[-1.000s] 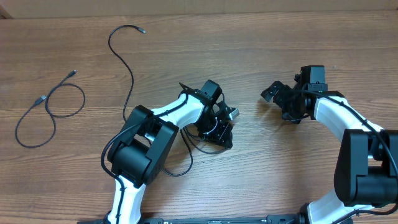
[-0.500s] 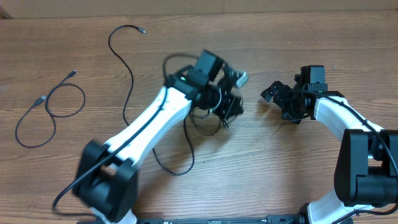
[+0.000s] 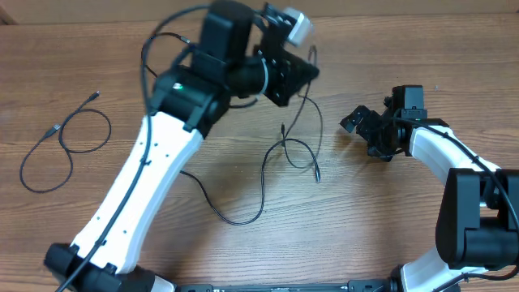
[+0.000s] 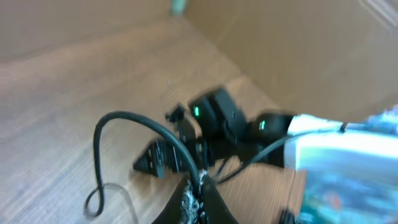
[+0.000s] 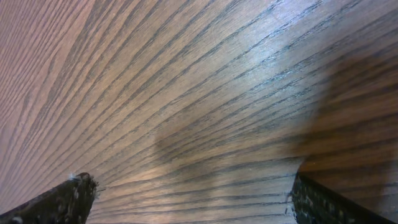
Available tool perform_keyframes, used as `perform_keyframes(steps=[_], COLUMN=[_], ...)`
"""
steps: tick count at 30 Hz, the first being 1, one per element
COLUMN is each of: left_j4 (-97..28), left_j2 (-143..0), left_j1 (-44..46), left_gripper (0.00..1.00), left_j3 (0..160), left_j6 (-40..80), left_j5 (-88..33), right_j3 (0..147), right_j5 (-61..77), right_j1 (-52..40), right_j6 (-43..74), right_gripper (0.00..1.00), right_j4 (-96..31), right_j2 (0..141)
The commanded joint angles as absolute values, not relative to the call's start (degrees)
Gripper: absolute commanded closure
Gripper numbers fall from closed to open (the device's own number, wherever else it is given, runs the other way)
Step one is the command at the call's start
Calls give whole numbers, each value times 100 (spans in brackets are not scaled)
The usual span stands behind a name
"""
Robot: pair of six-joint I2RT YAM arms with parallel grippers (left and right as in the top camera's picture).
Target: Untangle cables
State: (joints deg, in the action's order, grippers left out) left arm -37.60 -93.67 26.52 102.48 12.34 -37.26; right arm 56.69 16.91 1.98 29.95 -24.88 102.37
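Wooden table (image 3: pixel 389 219) under 2 arms. Held cable (image 3: pixel 284 143): thin black strands hanging in loose loops from the raised left gripper (image 4: pixel 196 190), pinched shut on it, ends trailing on the wood. Other cables (image 3: pixel 65 142) lie far left. Step: pulling strands apart; next, the wide-open, empty right gripper (image 5: pixel 186 196) probably must pin a loop.

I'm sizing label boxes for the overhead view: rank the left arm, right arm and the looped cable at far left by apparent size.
1. left arm, apparently high, near the camera, which inflates it.
2. right arm.
3. looped cable.
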Motion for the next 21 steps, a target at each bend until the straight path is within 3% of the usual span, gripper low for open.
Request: perform_keyframes(steps=[1,10,15,21], left_j4=[-3522,-2414,-2497,-3004], left_j2=[-9080,-8742,-8726,-8731], left_j1=[2381,1791,1588,1439], left_gripper=[96,96,96,96], left_j3=[10486,10488,10486,10484], left_j6=[1903,4099,4375,4270], left_j5=[-3697,-4069,-4010,-2316], right_j3=[5561,5561,5559,5561], right_j5=[1330,1330,1330,1328], right_j1=[244,244,244,244], right_j6=[2950,2950,2952,2950], right_gripper=[0,0,0,0], right_j4=[-2563,-2563,-2563,-2563], right_j2=[10398,10398,10398,10398])
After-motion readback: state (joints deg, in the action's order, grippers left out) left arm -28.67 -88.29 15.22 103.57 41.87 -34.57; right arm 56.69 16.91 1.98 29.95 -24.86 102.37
